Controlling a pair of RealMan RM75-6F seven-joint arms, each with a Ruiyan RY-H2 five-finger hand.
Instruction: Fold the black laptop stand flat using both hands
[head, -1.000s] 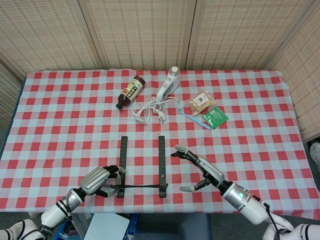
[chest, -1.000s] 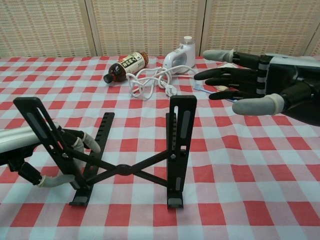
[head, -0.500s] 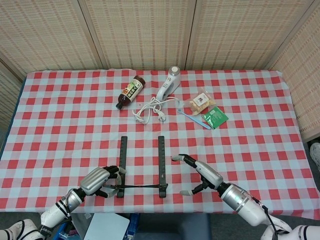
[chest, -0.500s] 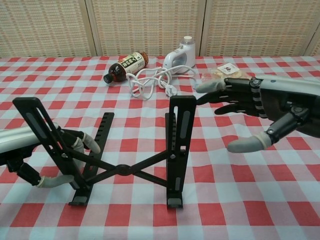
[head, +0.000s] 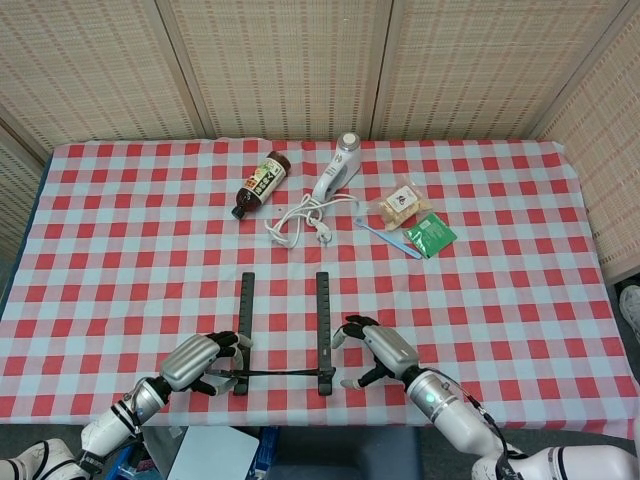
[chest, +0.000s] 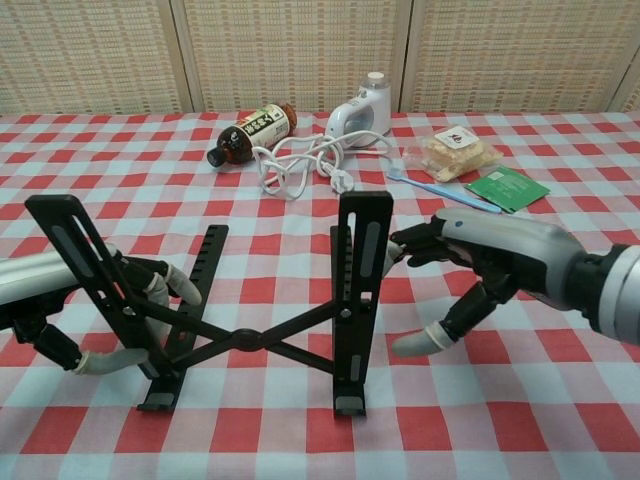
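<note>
Closing in from a second ago, right hand (chest: 480, 275) open beside laptop stand (chest: 362, 290) upright; left hand (head: 200, 362) gripping other leg; squeeze imminent.

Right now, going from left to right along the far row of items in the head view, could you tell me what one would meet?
Brown bottle → white cable → white handheld appliance → snack packet → green sachet.

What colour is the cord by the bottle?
The cord is white, clearest in the chest view.
</note>
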